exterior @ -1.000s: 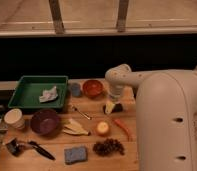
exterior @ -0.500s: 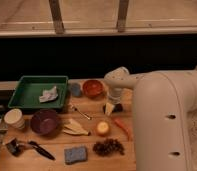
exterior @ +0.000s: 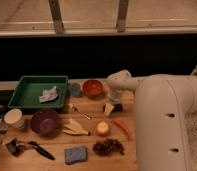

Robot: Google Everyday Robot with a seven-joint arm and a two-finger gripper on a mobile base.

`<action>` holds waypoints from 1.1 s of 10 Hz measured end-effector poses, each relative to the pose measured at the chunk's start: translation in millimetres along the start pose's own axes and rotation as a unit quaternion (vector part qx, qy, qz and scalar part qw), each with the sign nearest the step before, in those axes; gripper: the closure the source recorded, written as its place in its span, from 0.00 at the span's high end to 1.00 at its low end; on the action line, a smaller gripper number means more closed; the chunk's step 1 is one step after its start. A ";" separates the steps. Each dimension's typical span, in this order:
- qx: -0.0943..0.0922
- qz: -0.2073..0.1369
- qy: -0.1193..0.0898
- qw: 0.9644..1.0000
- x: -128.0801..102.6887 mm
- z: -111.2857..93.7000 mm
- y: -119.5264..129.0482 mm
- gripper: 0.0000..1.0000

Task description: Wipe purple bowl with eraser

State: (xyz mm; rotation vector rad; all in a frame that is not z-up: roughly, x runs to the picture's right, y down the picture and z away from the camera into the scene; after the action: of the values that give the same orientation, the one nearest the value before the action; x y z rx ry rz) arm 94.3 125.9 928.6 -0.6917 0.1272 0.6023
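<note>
Right of purple bowl [exterior: 45, 122], well apart: tool [exterior: 110, 108], released, low over table [exterior: 89, 138], just above black eraser [exterior: 118, 107]. Eraser directly under tool.

The gripper [exterior: 113, 103] is held low over the wooden table [exterior: 117, 162], jaws spread, to the near right of the orange bowl [exterior: 93, 88]. The eraser [exterior: 118, 107] is seen directly beneath it, touching nothing visible, beside the gripper's own pale yellow finger [exterior: 108, 109]. The purple bowl [exterior: 45, 122] is set well apart at the left, beside a cream cup [exterior: 14, 119] and before a green tray [exterior: 39, 78]. A blue-grey sponge [exterior: 75, 154] is noted near the front edge
</note>
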 end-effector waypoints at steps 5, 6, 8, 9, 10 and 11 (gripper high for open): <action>0.002 -0.020 0.009 1.000 6.5 -5.4 11.1 0.32; 0.005 -0.020 0.010 1.000 7.6 -8.9 11.6 0.24; 0.006 -0.016 0.011 1.000 9.4 -23.3 12.0 0.03; -0.011 -0.004 0.007 1.000 12.4 -40.8 8.7 0.00; -0.020 0.004 0.004 1.000 10.3 -52.6 6.5 0.00; -0.030 0.012 0.001 0.999 6.8 -62.9 4.3 0.00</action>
State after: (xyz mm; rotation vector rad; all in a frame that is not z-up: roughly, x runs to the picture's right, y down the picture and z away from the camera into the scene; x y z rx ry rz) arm 102.8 92.0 875.7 -0.7495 0.1208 0.6299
